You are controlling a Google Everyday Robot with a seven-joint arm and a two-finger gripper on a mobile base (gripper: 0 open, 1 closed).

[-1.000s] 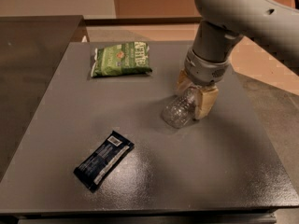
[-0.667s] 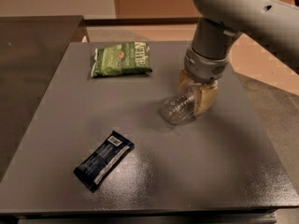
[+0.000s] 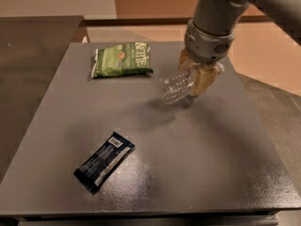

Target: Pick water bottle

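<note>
Firm squeeze, straight steady rise is the call here: thin ribbed plastic can slip or swing if the lift jerks. The jaws are clamped on the bottle (image 3: 174,87), pinching its right end. The gripper (image 3: 192,81) hangs over the far right part of the tabletop (image 3: 211,173). The bottle sticks out leftward, tilted, and looks clear of the surface, with a shadow under it. The green bag (image 3: 122,59) and the blue bar (image 3: 104,160) lie well apart.
</note>
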